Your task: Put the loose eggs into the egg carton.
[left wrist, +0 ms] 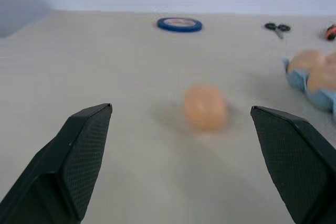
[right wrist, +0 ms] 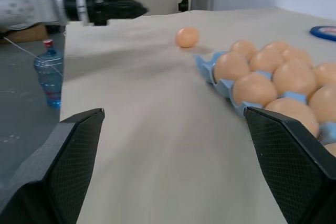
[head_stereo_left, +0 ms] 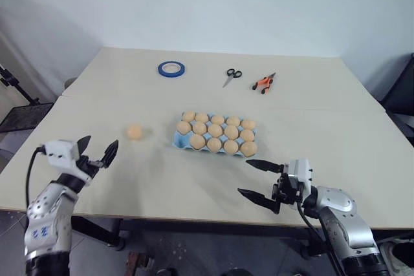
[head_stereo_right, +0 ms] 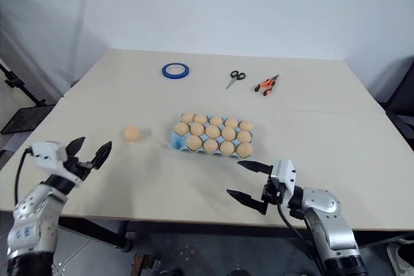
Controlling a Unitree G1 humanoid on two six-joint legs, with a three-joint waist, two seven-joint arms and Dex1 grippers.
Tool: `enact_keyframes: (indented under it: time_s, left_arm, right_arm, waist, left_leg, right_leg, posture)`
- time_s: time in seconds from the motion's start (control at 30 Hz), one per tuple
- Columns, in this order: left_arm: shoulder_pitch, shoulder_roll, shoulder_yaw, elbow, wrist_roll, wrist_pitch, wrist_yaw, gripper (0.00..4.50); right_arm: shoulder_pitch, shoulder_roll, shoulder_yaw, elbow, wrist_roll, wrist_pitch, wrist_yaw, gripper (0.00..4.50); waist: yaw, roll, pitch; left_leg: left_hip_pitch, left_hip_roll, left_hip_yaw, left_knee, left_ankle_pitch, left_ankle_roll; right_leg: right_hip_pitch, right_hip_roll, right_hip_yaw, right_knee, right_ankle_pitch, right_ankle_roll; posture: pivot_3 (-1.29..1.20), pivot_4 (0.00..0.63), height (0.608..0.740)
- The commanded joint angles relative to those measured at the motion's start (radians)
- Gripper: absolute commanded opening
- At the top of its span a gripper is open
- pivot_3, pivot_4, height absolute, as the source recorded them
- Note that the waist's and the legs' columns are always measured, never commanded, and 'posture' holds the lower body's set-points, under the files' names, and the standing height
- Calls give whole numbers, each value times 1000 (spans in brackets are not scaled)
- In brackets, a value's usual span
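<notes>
One loose egg (head_stereo_left: 134,132) lies alone on the table (head_stereo_left: 97,88), just ahead of the left gripper (head_stereo_left: 98,150), whose fingers stand wide apart and hold nothing. The egg carton (head_stereo_left: 180,138), all but one of its cups filled with eggs, sits beyond the right gripper (head_stereo_left: 257,177), which is also spread wide and empty. Farther off lie a blue tape ring (head_stereo_left: 171,68), scissors (head_stereo_left: 232,76) and an orange tool (head_stereo_left: 264,83)

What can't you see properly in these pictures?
- Egg carton: the right wrist view's edge cuts it off.
- Loose egg: blurred in the left wrist view.
- Orange-handled tool: too small to identify in the head views.
- Scissors: tiny in the left wrist view.
</notes>
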State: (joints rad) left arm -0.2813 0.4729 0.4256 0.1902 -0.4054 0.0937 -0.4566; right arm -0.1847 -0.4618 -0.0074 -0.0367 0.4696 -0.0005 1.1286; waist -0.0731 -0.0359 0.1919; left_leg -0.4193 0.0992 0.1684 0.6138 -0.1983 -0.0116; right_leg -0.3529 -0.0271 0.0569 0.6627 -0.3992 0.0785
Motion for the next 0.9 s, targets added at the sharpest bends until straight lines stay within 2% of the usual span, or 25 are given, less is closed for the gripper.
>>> enact_keyframes:
  time_s: [0.03, 0.27, 0.43, 0.53, 0.67, 0.73, 0.9]
  left_arm:
    - [-102, 14, -70, 100, 55, -2, -14, 4500]
    - [-318, -6, -160, 390, 143, -55, 2, 4500]
    - [-414, -27, -182, 559, 189, -100, 43, 4500]
    - [-446, -34, -187, 624, 202, -111, 62, 3926]
    - [-457, -38, -192, 642, 196, -139, 28, 2688]
    - [-451, -48, -181, 584, 147, -188, -60, 2040]
    - [-412, -62, -254, 417, 125, -222, -259, 2040]
  right_arm:
    - [-13, 2, -8, -21, 10, -8, -4, 4449]
    - [-16, 8, -1, -33, 6, -1, -26, 4449]
    - [-7, 12, 4, -55, 7, 13, -46, 4449]
    - [-2, 12, 5, -70, 8, 22, -58, 4500]
    - [-4, 13, 3, -81, 7, 30, -73, 4500]
    - [-4, 11, 2, -80, 6, 31, -76, 4500]
    - [4, 10, 4, -68, -4, 19, -77, 4500]
  waist:
    - [6, 0, 0]
    - [17, 0, 0]
    - [17, 0, 0]
    - [18, 0, 0]
    - [18, 0, 0]
    - [19, 0, 0]
    - [21, 0, 0]
  left_leg:
    - [0, 0, 0, 0, 1, 0]
    - [-1, 2, 6, 0, 0, -2]
    - [-2, 1, 7, 2, 0, -1]
    - [-2, 1, 7, 2, 0, -1]
    - [-1, 1, 7, 3, 0, -2]
    - [-2, 1, 7, 4, 0, -2]
    - [-2, 1, 7, 5, 0, -2]
  right_leg:
    - [0, 0, 0, 0, 0, 0]
    - [-6, 3, -1, 0, 0, 1]
    - [-6, 2, -1, 0, 0, 2]
    - [-6, 2, -1, 1, 0, 2]
    - [-6, 2, -1, 4, 0, 2]
    - [-6, 2, -1, 4, 0, 2]
    - [-6, 2, -2, 5, 0, 2]
  posture:
    - [0, 150, 740]
    - [0, 150, 740]
    - [0, 150, 740]
    - [0, 150, 740]
    - [0, 150, 740]
    - [0, 150, 740]
    - [0, 150, 740]
